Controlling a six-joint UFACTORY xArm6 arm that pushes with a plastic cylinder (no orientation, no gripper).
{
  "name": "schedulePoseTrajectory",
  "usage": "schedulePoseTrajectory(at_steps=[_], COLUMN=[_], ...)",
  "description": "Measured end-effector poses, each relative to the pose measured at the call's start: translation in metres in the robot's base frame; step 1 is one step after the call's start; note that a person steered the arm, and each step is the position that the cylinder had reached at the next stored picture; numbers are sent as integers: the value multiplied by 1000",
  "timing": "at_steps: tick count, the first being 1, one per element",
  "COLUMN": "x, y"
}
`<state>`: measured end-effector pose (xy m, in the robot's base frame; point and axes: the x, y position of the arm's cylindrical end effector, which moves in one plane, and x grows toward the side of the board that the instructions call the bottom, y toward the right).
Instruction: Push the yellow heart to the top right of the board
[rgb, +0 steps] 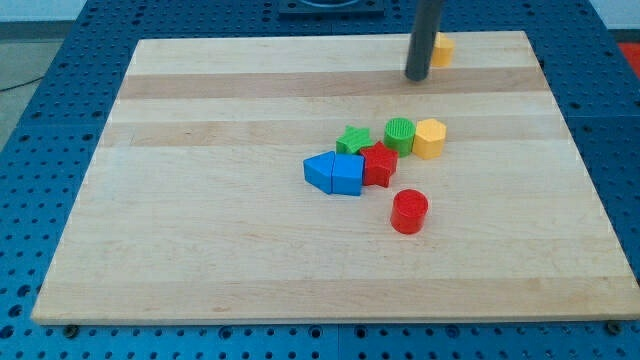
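On blue pegboard (60, 130), pale wooden board (220, 220).

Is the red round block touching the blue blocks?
No, the red cylinder sits alone toward the view's bottom, with bare board between it and the blue blocks.

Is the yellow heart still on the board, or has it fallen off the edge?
On the board. The yellow heart lies near the board's top edge, partly hidden behind my tip.

board (200, 200): pale wood, striped grain | table (60, 120): blue, dotted holes | cylinder (409, 211): red | rod (424, 40): dark grey
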<state>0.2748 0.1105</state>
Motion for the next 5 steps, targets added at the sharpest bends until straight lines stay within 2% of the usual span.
schedulePoseTrajectory(at_steps=[2,4,5], x=[-11,-32,-33], y=[20,-28,13])
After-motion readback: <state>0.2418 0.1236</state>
